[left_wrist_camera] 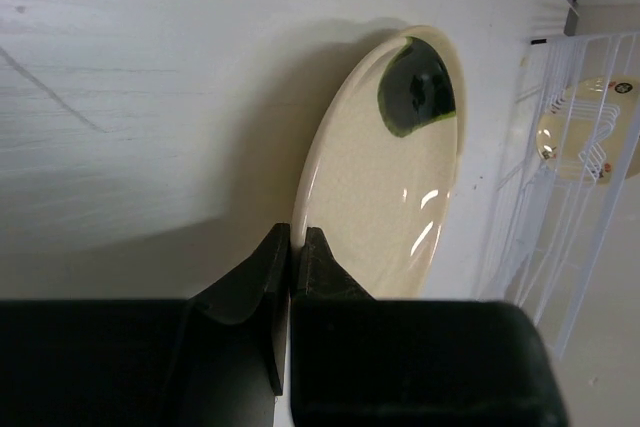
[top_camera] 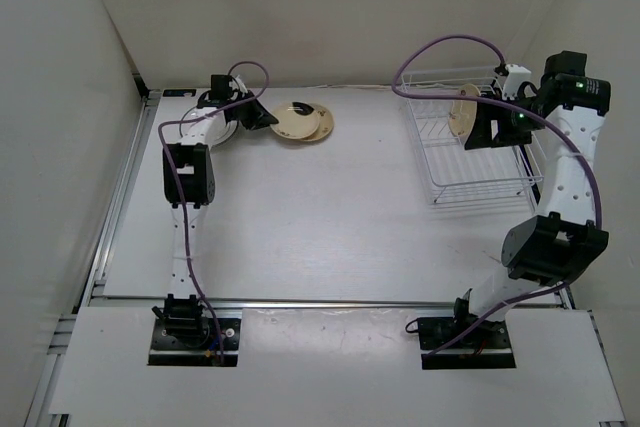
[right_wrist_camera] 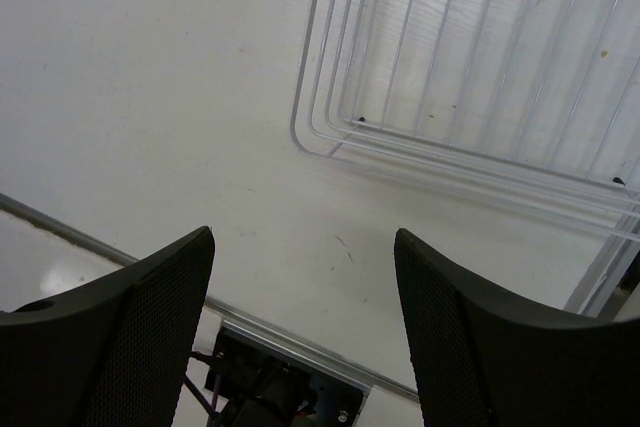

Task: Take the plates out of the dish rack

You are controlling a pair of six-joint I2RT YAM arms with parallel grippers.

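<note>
Left gripper [left_wrist_camera: 290, 239] first: we see its jaws pressed together, with only a hairline slit between them and the rim of a tan plate pinched in it. Its tips sit right at the near rim of this plate, which is held at a tilt. That plate is shallow and glossy cream-yellow, with a dark green blotch near its far edge. From above we make out what looks like a second tan plate [top_camera: 322, 125] overlapping it on the right. Both are at the far middle of the table, well apart from the rack [top_camera: 470, 162].

Right gripper [right_wrist_camera: 305, 242] is spread wide, its two black mesh-faced fingers [right_wrist_camera: 150, 327] far apart and holding nothing. It hangs above the rack, and its camera looks down on a rounded corner of the bottom wires and the table beside them.

We see the rack as white wire, rectangular, with upright sides, standing at the far right of the table. One plate [top_camera: 464, 110] stands on edge near its far end, tan-yellow, just left of the right gripper. The left wrist view catches bright glints on its face. Under the left arm we see a white round shape [top_camera: 226, 134], perhaps a plate, mostly hidden by the arm.
</note>
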